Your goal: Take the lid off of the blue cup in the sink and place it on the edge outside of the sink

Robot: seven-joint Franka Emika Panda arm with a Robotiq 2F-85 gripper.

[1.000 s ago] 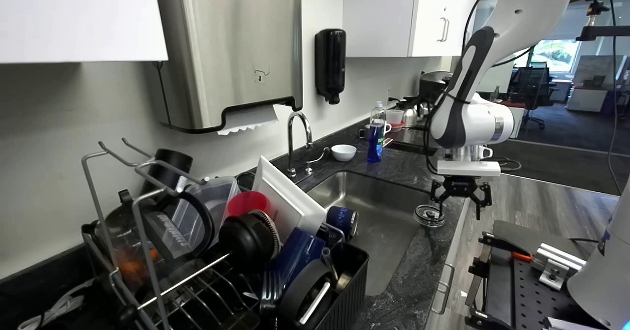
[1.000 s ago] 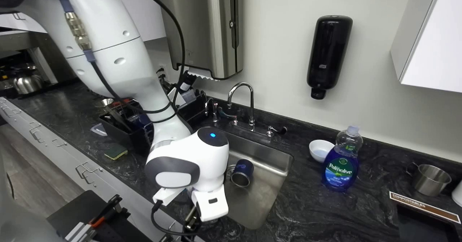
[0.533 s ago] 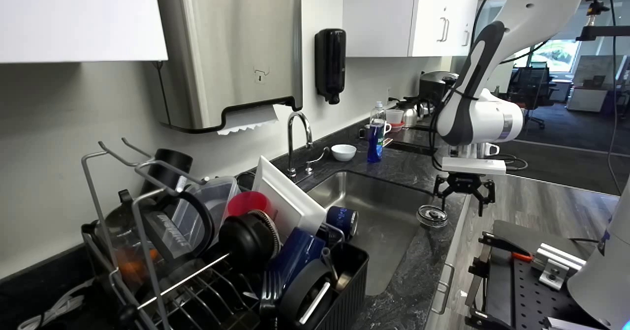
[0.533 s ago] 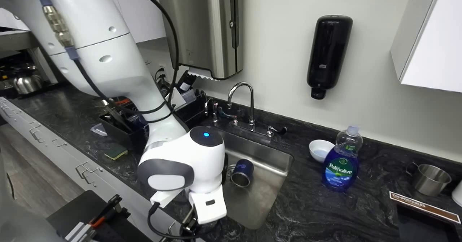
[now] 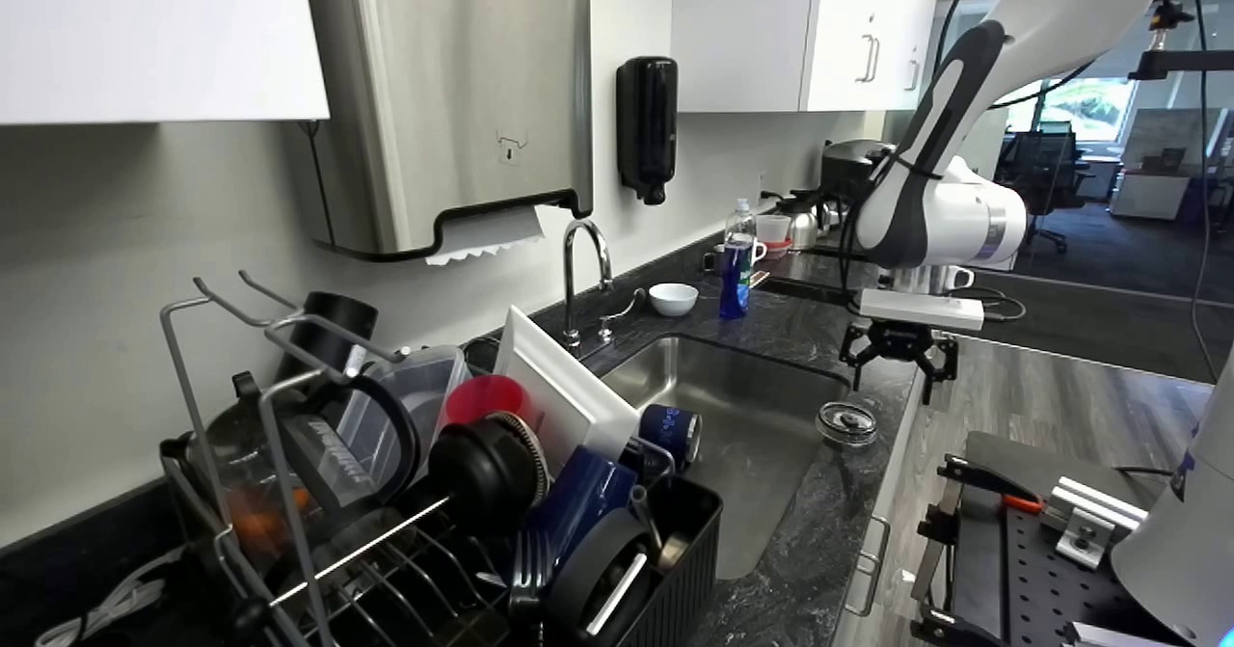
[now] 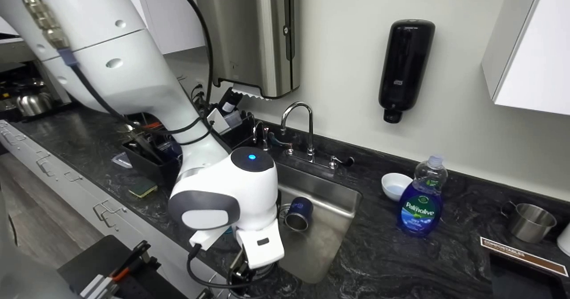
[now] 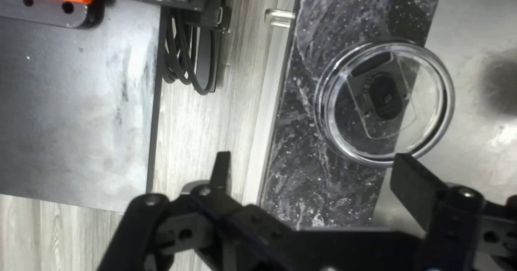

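The lid [image 7: 385, 97], clear and round with a dark slider, lies on the dark stone edge [image 7: 319, 198] and reaches out over the sink [image 7: 476, 150]. An exterior view also shows the lid [image 5: 847, 423] beside the basin. Inside the steel sink [image 5: 762, 435], the blue cup [image 5: 665, 430] rests on its side; its uncovered mouth shows in an exterior view of the cup [image 6: 299, 214]. My gripper [image 5: 892, 389] hangs above and beyond the lid, fingers spread with nothing between them. In the wrist view one fingertip of the gripper [image 7: 311, 158] overlaps the lid's near rim.
A loaded dish rack [image 5: 386, 570] stands beside the sink, and a faucet [image 5: 578, 281] rises behind it. Along the counter are a white bowl [image 6: 395, 186], a soap bottle [image 6: 419, 201] and a sponge [image 6: 143, 187]. A drawer handle [image 5: 872, 565] juts out below.
My gripper has risen off the lid, moving slightly right and then back left. Early in that second the lid shifted a little to the right on the edge, then stayed still.
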